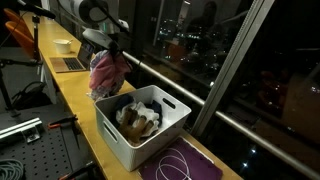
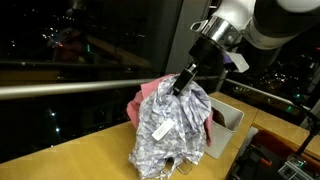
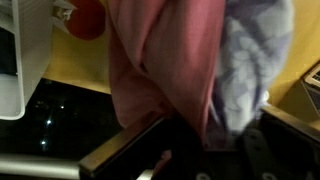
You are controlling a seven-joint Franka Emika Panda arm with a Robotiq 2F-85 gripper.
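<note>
Cloth bundle point(image 2: 172, 125), long axis upright, top end between opening jaws, beside white bin point(image 1: 116, 140)

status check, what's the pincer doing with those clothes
Pincer letting go of clothes bundle, pink and grey. Bundle hangs over wooden table. White bin close alongside, more clothes inside.

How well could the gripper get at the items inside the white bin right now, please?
Probably not yet: the gripper is letting go of a pink and grey cloth bundle beside the white bin. The bin is open-topped, so otherwise nothing seems to block it.
</note>
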